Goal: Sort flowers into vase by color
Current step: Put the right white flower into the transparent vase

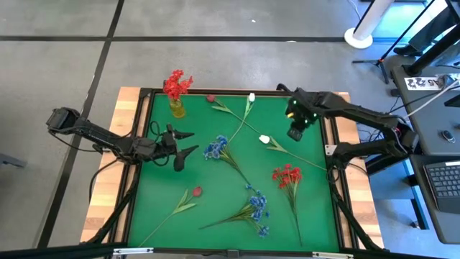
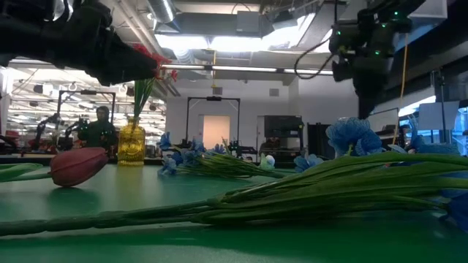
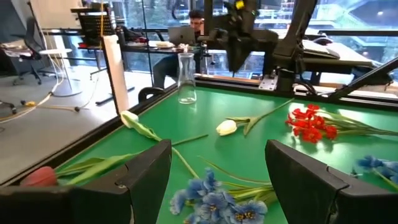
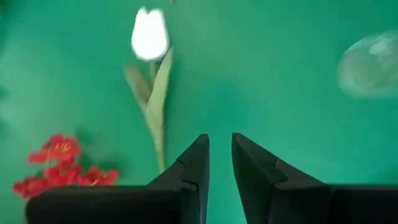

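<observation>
Several green-stemmed flowers lie flat on the green mat: a blue cluster [image 1: 214, 149], a second blue cluster [image 1: 256, 206], a red cluster [image 1: 286, 175], white tulips [image 1: 264, 139] [image 1: 251, 97] and red-pink tulips [image 1: 196, 191] [image 1: 210, 98]. A yellow vase [image 1: 177, 108] at the far left holds red blossoms [image 1: 177, 84]. A clear glass vase [image 3: 186, 78] stands near the right arm. My left gripper [image 1: 187, 144] is open, just left of the first blue cluster [image 3: 214, 202]. My right gripper [image 1: 295, 134] hovers above the mat, its fingers a narrow gap apart, pointing down near a white tulip [image 4: 150, 34].
A raised frame [image 1: 333, 155] edges the mat, with wooden table strips outside it. A person sits at a desk [image 3: 198, 22] beyond the far edge. Bare mat lies between the flowers.
</observation>
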{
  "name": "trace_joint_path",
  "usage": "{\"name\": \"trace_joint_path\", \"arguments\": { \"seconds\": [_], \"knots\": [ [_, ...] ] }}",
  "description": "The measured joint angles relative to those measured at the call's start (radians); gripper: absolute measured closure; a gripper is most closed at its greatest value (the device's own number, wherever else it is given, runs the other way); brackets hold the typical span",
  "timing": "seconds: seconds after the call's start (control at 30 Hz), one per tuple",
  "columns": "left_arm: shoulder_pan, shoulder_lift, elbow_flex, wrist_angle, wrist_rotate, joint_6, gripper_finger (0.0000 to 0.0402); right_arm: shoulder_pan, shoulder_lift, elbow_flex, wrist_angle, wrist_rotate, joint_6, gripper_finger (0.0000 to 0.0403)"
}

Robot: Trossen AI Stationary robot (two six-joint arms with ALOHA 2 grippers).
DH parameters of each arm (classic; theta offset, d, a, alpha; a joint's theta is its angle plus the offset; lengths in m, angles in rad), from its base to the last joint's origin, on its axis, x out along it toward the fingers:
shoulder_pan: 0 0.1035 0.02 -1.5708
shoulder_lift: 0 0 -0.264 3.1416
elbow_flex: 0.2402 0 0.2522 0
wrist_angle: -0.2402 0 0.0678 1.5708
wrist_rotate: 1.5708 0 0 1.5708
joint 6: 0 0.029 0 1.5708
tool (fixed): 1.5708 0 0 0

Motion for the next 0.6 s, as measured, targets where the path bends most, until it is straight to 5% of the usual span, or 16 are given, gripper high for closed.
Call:
{"name": "trace_joint_path", "arguments": {
  "seconds": [0.33,0.6],
  "knots": [
    [0.000,0.000,0.000,0.007,0.005,-0.078,0.0147,0.218,0.001,-0.145,0.053,0.023,0.223,0.0333],
    [0.000,0.000,0.000,0.008,0.006,-0.079,0.0147,0.370,0.003,-0.241,0.226,0.163,0.312,0.0333]
  ]
}}
